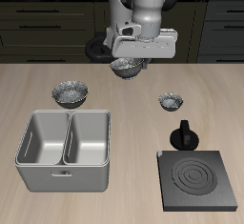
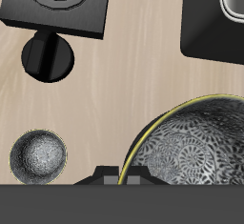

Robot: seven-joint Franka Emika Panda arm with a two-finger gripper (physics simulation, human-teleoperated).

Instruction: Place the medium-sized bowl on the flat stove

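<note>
While aloft, medium-sized bowl [image 2: 195,150]: interior wrist-only

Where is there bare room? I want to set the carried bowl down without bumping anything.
The stove top is bare, bordered only by its knob. Open wood lies between the metal bin and the stove, and along the front edge. It is tighter near the small bowl behind the knob. The claw holds the bowl.
</note>
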